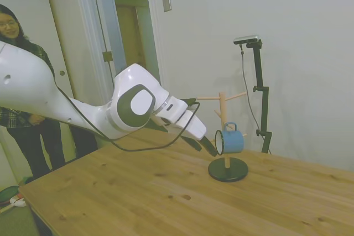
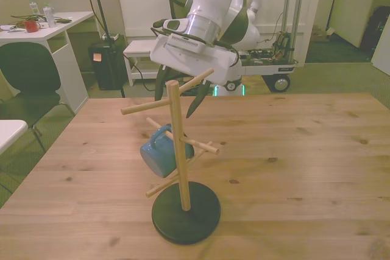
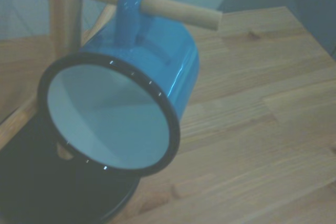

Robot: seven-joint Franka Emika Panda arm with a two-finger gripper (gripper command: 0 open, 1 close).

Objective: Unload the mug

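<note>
A light-blue mug [image 1: 231,141] with a white inside and dark rim hangs by its loop handle on a low peg of a wooden mug tree [image 1: 222,115], which stands on a round black base [image 1: 227,169]. The mug's mouth faces my gripper [image 1: 207,147], which stands open just short of the rim, with nothing between its fingers. From the front, the mug [image 2: 157,153] hangs on the front view's left of the post [image 2: 177,162], below and in front of the gripper [image 2: 174,103]. The wrist view fills with the tilted mug [image 3: 157,61], its handle over the peg [image 3: 178,10].
The tree stands on a wooden table [image 1: 138,203], with bare pegs above the mug [image 2: 143,108]. A person [image 1: 19,48] stands behind the arm in the side view. A desk [image 2: 42,28] and chair [image 2: 24,83] stand beyond the table at the front view's left.
</note>
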